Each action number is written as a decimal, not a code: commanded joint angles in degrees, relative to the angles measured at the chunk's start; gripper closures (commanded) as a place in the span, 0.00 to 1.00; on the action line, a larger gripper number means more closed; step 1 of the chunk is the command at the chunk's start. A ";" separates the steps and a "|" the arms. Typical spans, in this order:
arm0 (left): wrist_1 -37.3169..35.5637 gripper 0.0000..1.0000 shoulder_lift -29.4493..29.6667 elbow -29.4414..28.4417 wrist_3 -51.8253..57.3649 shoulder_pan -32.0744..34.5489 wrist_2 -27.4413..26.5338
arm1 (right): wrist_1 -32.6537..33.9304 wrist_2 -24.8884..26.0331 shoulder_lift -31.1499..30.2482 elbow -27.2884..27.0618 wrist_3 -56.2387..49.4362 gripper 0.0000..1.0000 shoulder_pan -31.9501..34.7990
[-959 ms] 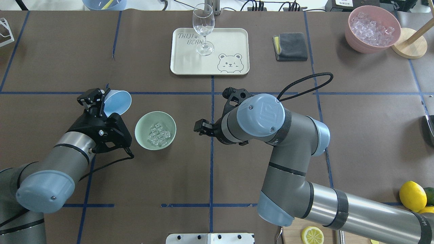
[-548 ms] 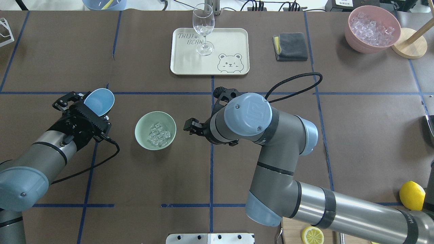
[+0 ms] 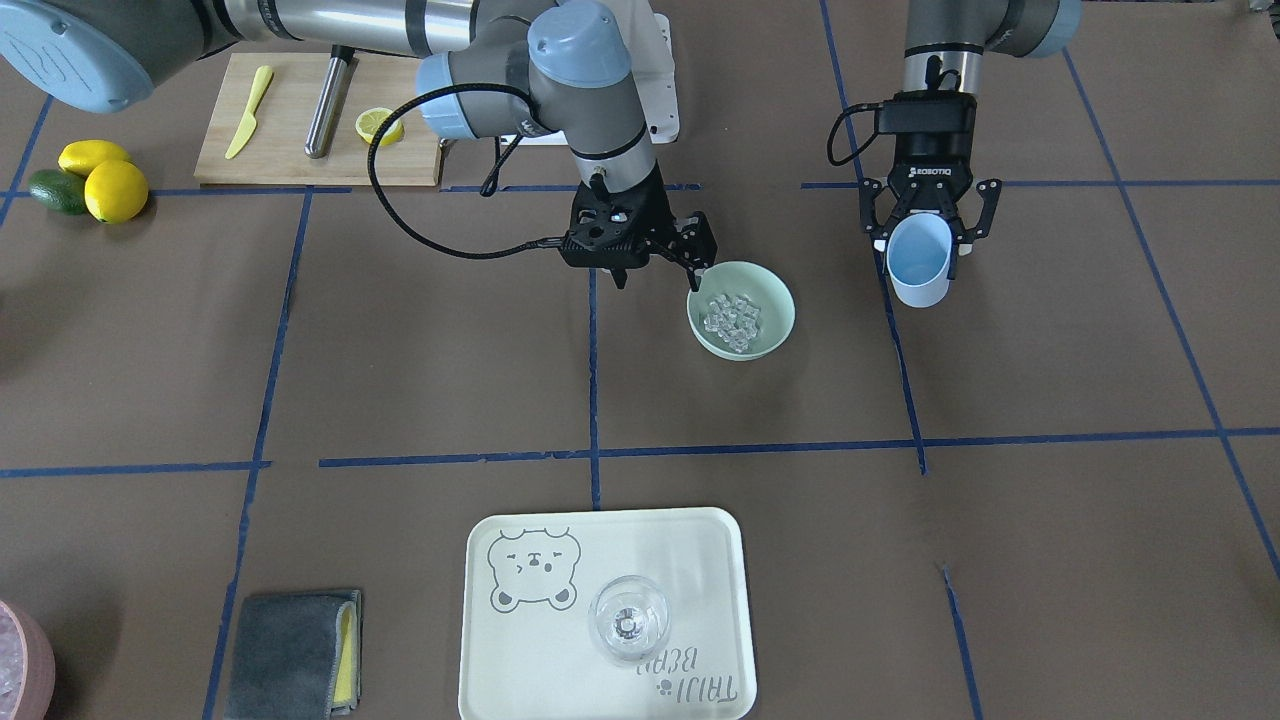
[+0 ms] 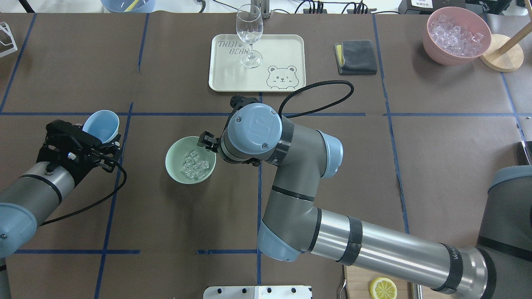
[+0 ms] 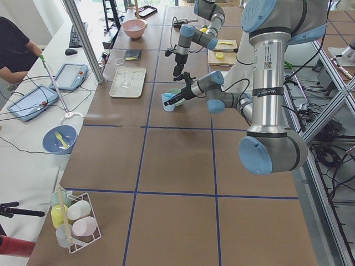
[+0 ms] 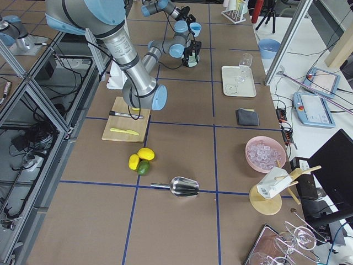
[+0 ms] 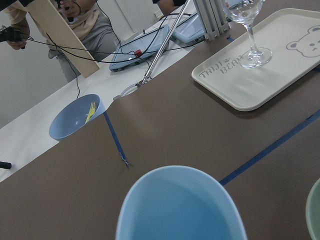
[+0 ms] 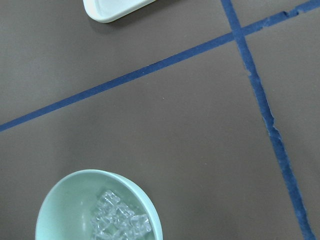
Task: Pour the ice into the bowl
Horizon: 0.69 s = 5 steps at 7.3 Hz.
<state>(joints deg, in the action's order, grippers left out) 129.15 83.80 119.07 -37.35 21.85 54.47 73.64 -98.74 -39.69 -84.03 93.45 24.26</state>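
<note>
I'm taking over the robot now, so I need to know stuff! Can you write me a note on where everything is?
Left gripper: shut on the light blue cup, which looks empty, on the robot's left of the mint-green bowl.
Right gripper: at the bowl's rim; open.
Ice: lying in the bowl.
Done: the pour.
Left: probably setting the cup down and grasping the bowl with the right gripper.

Overhead, front views opposed, looking down, sharing bowl (image 4: 190, 160); wrist cams close.

Small clear ice cubes (image 4: 194, 165) lie clustered in the bottom of the upright pale mint-green bowl (image 4: 174, 155).
</note>
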 commanded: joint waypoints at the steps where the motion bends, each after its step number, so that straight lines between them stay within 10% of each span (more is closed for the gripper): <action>1: 6.02 1.00 -3.38 -1.47 -0.35 2.83 0.28 | -4.72 0.92 3.29 7.01 0.76 0.00 0.00; 5: 10.66 1.00 -3.82 -5.15 -2.81 12.34 13.11 | -4.47 0.83 5.50 12.83 1.03 0.03 -3.25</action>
<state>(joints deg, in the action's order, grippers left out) 137.32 80.21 115.46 -39.89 32.51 65.63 69.09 -97.85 -34.62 -72.62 94.34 22.17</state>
